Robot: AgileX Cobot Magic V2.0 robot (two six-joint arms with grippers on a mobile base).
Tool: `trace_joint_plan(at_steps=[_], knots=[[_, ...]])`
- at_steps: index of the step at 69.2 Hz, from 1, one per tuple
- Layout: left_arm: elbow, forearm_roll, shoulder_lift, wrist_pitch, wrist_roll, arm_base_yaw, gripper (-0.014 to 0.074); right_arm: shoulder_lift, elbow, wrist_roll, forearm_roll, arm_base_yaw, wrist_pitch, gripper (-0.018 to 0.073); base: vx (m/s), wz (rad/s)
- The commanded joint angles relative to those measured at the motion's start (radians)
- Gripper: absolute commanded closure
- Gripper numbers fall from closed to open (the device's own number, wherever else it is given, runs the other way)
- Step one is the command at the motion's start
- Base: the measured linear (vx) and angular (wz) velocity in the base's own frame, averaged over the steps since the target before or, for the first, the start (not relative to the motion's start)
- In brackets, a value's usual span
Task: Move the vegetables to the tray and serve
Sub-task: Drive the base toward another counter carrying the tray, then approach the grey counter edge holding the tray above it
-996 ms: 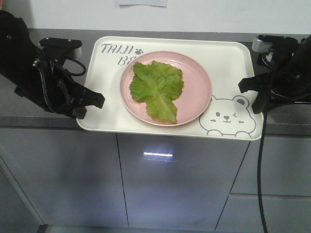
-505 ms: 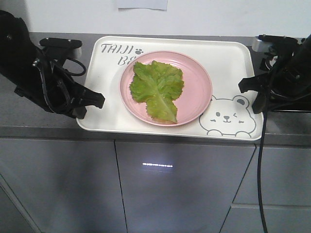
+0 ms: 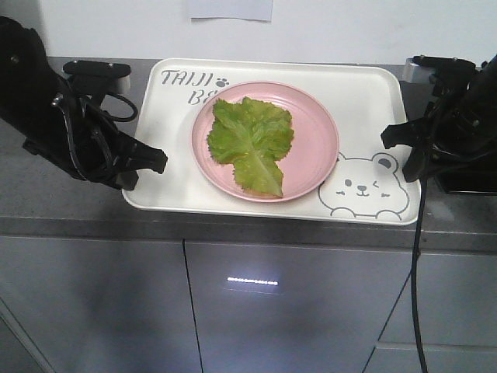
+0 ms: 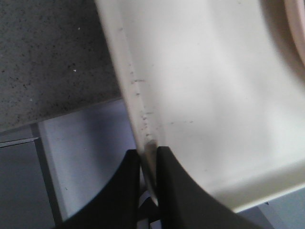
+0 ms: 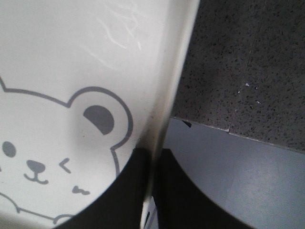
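Overhanging counter [image 3: 46,194] front edge with tray [image 3: 365,101] near corners, leaving counter showing either side. Pinching left rim tight in left gripper [image 3: 151,167], right rim in right gripper [image 3: 400,151], angling in from both sides. Carrying lettuce leaf [image 3: 250,140] on pink plate [image 3: 314,140] mid-tray.

Smooth cream plastic tray [image 3: 365,101], faintly glossy with dark scuffs along its rim; glossy pink plate [image 3: 314,140]; crinkled matt lettuce leaf [image 3: 250,140]; speckled grey stone-look worktop [image 3: 39,206], finely grained; smooth grey cabinet fronts [image 3: 256,318] with a sheen that mirrors a light.
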Motion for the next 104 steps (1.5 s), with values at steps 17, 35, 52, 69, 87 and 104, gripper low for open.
trace_joint_plan(at_steps=[17, 35, 52, 69, 87, 104], knots=[[-0.033, -0.088, -0.049, -0.09, 0.027, -0.014, 0.0603, -0.051, -0.027, -0.029, 0.089, 0.011, -0.017, 0.0565, 0.09, -0.01], [-0.033, -0.088, -0.049, -0.09, 0.027, -0.014, 0.0603, -0.051, -0.027, -0.029, 0.089, 0.011, -0.017, 0.0565, 0.1, -0.03], [-0.033, -0.088, -0.049, -0.09, 0.027, -0.014, 0.0603, -0.051, -0.027, -0.029, 0.089, 0.011, -0.017, 0.0565, 0.1, -0.03], [-0.033, -0.088, -0.049, -0.09, 0.027, -0.014, 0.0603, -0.051, -0.027, -0.029, 0.089, 0.011, -0.017, 0.0565, 0.1, -0.01], [-0.033, -0.088, -0.049, -0.09, 0.027, -0.014, 0.0603, -0.051, -0.027, -0.029, 0.089, 0.011, -0.017, 0.0565, 0.08, -0.02], [-0.033, -0.088, -0.049, -0.09, 0.027, -0.014, 0.0603, -0.051, -0.027, -0.029, 0.089, 0.011, -0.017, 0.0565, 0.07, -0.01]])
